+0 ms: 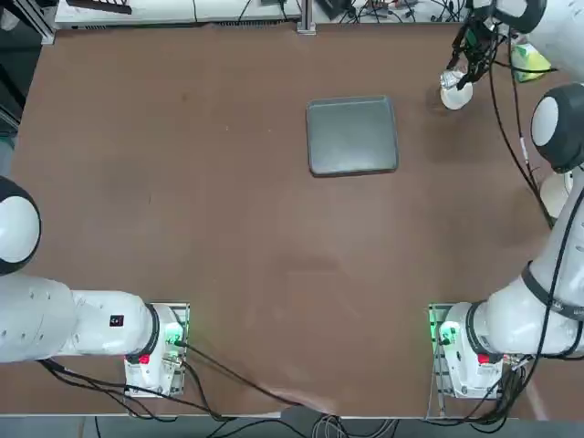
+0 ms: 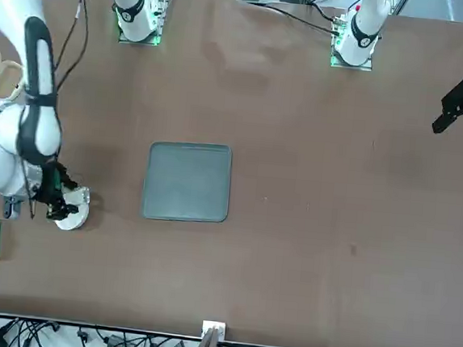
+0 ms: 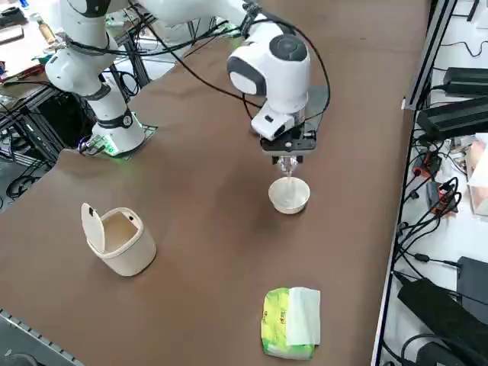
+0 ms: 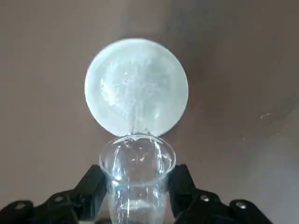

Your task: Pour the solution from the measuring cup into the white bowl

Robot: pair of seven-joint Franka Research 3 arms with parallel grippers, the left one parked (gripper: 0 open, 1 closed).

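Near the table's (image 1: 182, 182) far right corner, your right gripper (image 4: 136, 189), clamped on the tilted measuring cup (image 4: 136, 175), could dribble solution short of the white bowl's (image 4: 136, 86) rim.

Right arm (image 1: 534, 306): glossy white rounded shells, dark grey bands at the joints. Black cables run loose along the links. Base (image 1: 459, 344) white with a small red patch, on a metal plate, lit green. Wrist housing (image 3: 276, 69) white with a grey round cap. Right gripper (image 4: 136, 198): matt black body, two black fingers (image 4: 96, 186), small silver screws on the knuckles. Left arm (image 1: 55, 315): same white shells, a small black label on the link.
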